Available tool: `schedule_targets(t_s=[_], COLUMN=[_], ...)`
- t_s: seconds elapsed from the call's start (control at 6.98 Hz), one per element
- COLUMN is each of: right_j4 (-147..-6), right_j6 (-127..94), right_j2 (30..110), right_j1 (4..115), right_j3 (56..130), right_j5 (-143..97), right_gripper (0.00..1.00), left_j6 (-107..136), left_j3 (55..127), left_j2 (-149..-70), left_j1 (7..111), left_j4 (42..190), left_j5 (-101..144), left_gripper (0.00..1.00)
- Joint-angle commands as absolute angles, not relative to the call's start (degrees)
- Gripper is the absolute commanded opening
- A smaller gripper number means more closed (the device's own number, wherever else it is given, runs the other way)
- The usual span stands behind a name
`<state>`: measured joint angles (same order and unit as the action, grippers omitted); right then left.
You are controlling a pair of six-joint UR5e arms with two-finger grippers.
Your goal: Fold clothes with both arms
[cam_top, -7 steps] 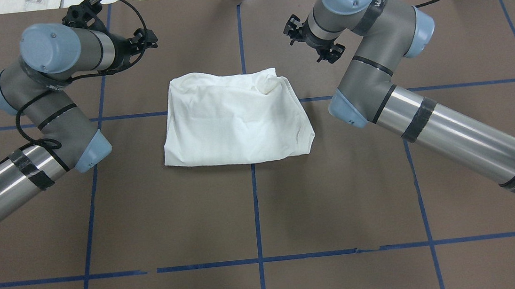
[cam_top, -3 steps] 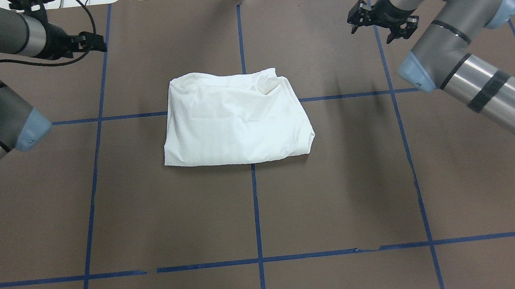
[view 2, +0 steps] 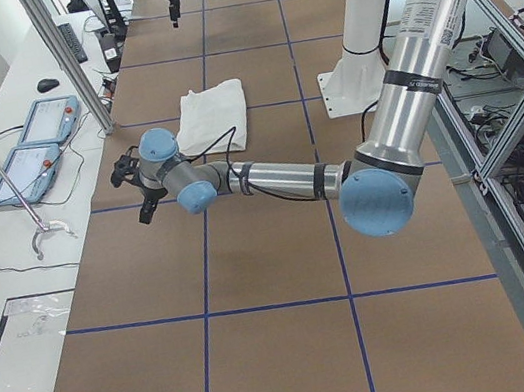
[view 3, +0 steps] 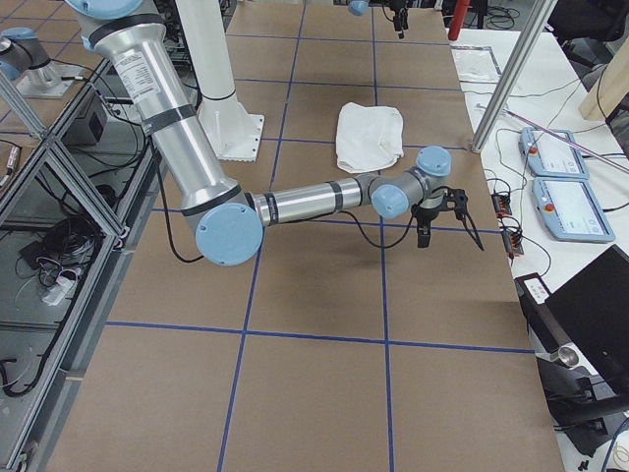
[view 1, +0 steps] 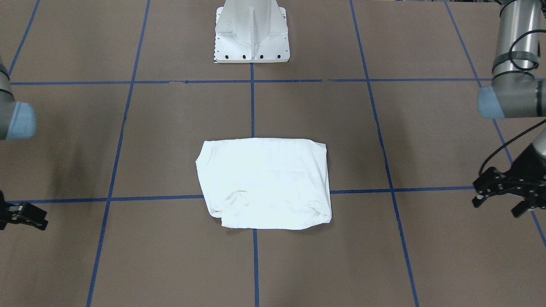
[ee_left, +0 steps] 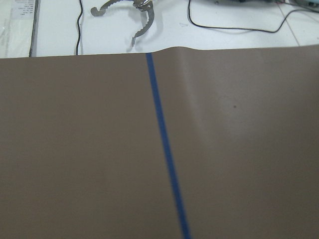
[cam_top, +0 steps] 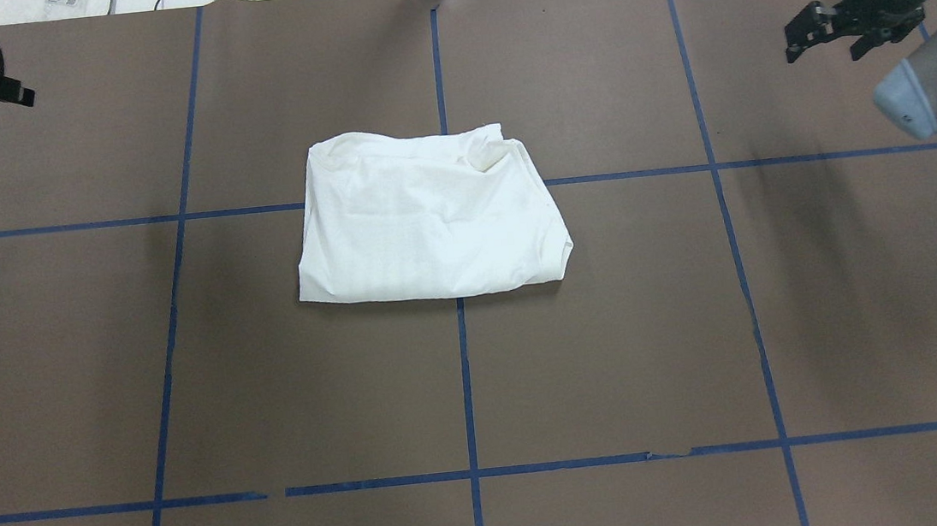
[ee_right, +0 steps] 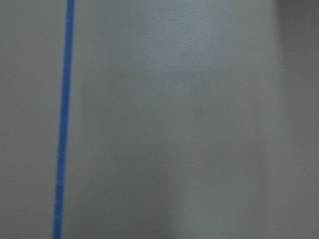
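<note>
The clothes are one white shirt (cam_top: 429,215), folded into a rough rectangle at the middle of the brown table; it also shows in the front view (view 1: 266,183). Nothing touches it. My left gripper (view 1: 498,207) hovers far out to the shirt's side, near the table's edge, fingers spread and empty; in the overhead view only its black tip (cam_top: 0,86) shows at the far left. My right gripper (cam_top: 825,52) hangs open and empty at the far right. Both wrist views hold bare table and blue tape, the left one also cables and a metal grabber tool beyond the edge.
Blue tape lines (cam_top: 466,383) grid the brown table. The white pedestal base (view 1: 251,34) stands on the robot's side. Beyond the far edge lie cables and a metal grabber tool (ee_left: 124,12). Two pendants (view 2: 30,145) sit on the side bench.
Both arms have swung outward from beside the shirt's far edge toward the table's left and right ends. The shirt has not moved.
</note>
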<state>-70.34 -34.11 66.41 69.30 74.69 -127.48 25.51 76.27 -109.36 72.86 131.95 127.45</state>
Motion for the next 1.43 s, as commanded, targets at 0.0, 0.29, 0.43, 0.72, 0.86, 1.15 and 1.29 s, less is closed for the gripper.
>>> schedule_targets(t_s=[0.0,0.29,0.43,0.72,0.86,1.15,1.29], right_j4=[-76.1,-75.5,-75.6,-76.3,-80.8,-88.5,-89.5], right_j6=[-14.3,-6.8,-5.7,-5.6,-5.7,-5.5,-5.6], right_j2=[72.1,78.4,80.7,85.6,87.0,90.4,91.2], right_j1=[77.4,85.1,86.4,87.0,86.9,86.2,86.2], right_j3=[74.7,75.1,77.0,84.4,89.1,96.7,98.5], right_j5=[-130.4,-135.7,-136.7,-136.4,-136.4,-133.9,-133.6], right_gripper=[1.00,1.00,1.00,1.00,1.00,1.00,1.00], left_j6=[10.1,-1.9,-2.2,3.6,3.6,3.6,3.6], left_j3=[75.0,74.6,74.7,83.1,87.9,94.0,94.7], left_j2=[-104.9,-102.8,-100.1,-92.9,-88.8,-86.2,-86.2], left_j1=[82.3,88.9,90.3,90.8,90.8,90.8,90.7], left_j4=[128.9,121.4,121.0,120.9,119.9,113.2,111.2], left_j5=[133.4,133.4,133.2,133.0,133.1,133.4,133.6], left_gripper=[1.00,1.00,1.00,1.00,1.00,1.00,1.00])
